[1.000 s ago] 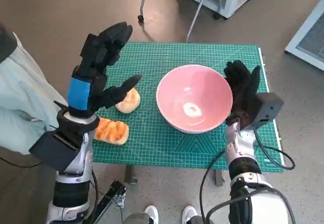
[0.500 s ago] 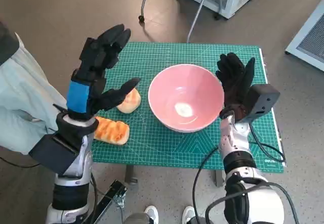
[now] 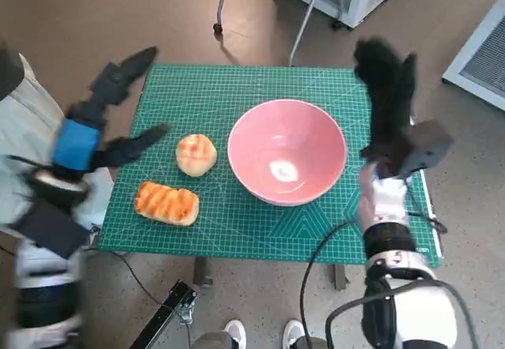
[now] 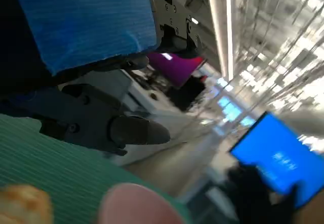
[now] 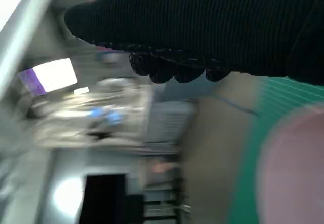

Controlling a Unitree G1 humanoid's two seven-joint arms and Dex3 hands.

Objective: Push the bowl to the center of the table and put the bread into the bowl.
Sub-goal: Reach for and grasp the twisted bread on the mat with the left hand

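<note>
Pink bowl [image 3: 287, 151] mid-mat; both bread pieces [image 3: 196, 154] outside, hands clear

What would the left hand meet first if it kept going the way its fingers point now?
Probably nothing: the left hand points up and away past the table's far left corner, toward bare floor. Height is unclear.

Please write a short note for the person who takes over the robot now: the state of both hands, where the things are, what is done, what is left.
Left hand: open, holds nothing, raised at the mat's left edge.
Right hand: open, holds nothing, raised beside the bowl, not touching it.
Bowl: near the middle of the green mat; push looks done.
Bread: round roll just left of the bowl; long bread at the front left. Both lie on the mat.
Left: put the bread into the bowl.
</note>
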